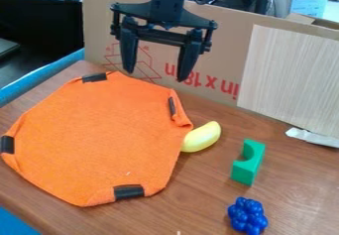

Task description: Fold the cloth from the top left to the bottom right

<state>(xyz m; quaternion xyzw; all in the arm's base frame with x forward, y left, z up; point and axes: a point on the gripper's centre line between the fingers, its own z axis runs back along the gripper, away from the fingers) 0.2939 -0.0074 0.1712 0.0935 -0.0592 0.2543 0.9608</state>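
Observation:
The gripper (156, 74) hangs open at the top centre, above the cloth's far right part and in front of the cardboard, with nothing between its fingers. Spread out on the left and middle of the table, the orange cloth (99, 135) lies mostly flat, its edges slightly curled. Black patches sit along its border at the top, left, bottom and right. Its right edge is bunched up beside the yellow banana.
Right of the cloth are a yellow banana (201, 137), a green arch block (248, 162) and a blue grape-like cluster (248, 216). A cardboard wall (228, 45) stands along the table's back, with a white scrap (312, 137) at the right.

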